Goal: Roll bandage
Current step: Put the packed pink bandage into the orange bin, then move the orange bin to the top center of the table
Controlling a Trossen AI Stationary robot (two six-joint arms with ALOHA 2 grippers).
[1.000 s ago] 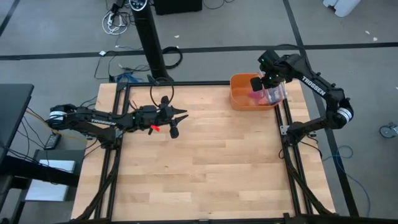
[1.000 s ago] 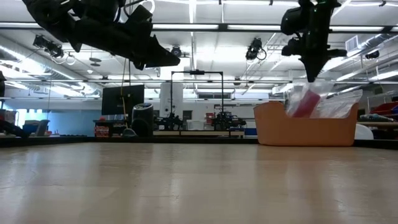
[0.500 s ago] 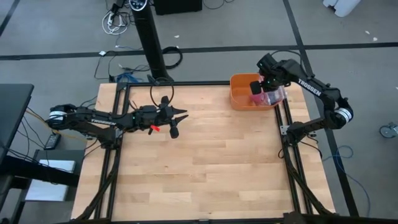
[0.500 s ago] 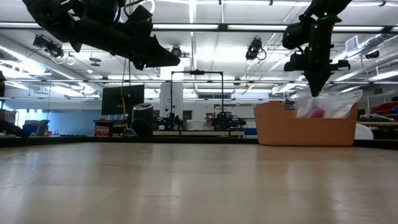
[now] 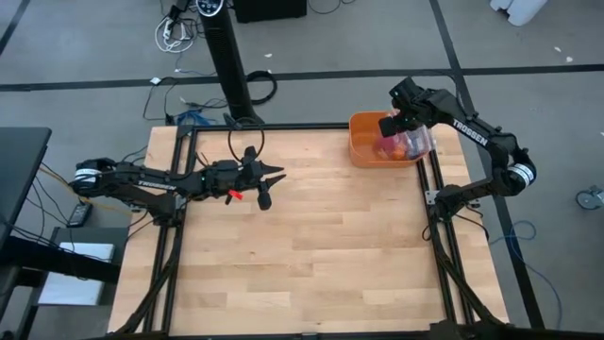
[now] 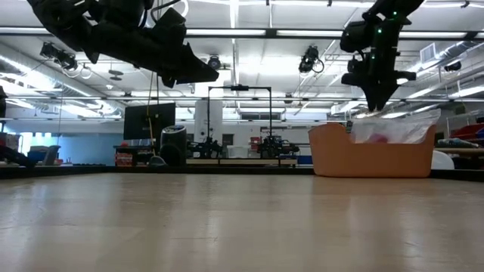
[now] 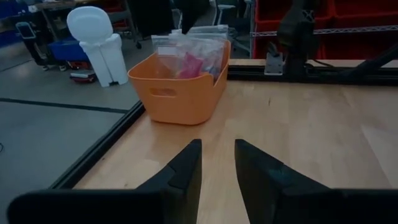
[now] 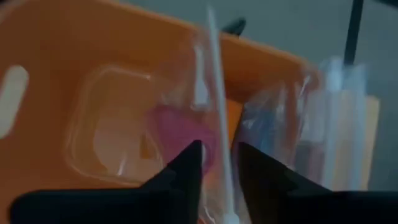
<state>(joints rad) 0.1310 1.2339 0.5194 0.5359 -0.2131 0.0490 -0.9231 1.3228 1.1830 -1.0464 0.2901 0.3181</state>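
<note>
Up at the far-right corner, right gripper (image 5: 394,127) over orange bin (image 5: 363,149); table (image 5: 302,255) bare.

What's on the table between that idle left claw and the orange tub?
Nothing: in the high view, only bare wooden table lies between the left gripper and the orange tub.

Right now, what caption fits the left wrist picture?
Left gripper hovers over the table, facing an orange bin of bagged pink bandage.

Left arm stretched low and level, left gripper (image 5: 272,177) hovering with fingers (image 7: 186,168) narrowly parted. Right arm bent at the elbow and reaching inward, right gripper (image 5: 396,126) pointing down, fingers (image 8: 184,167) slightly apart.
</note>
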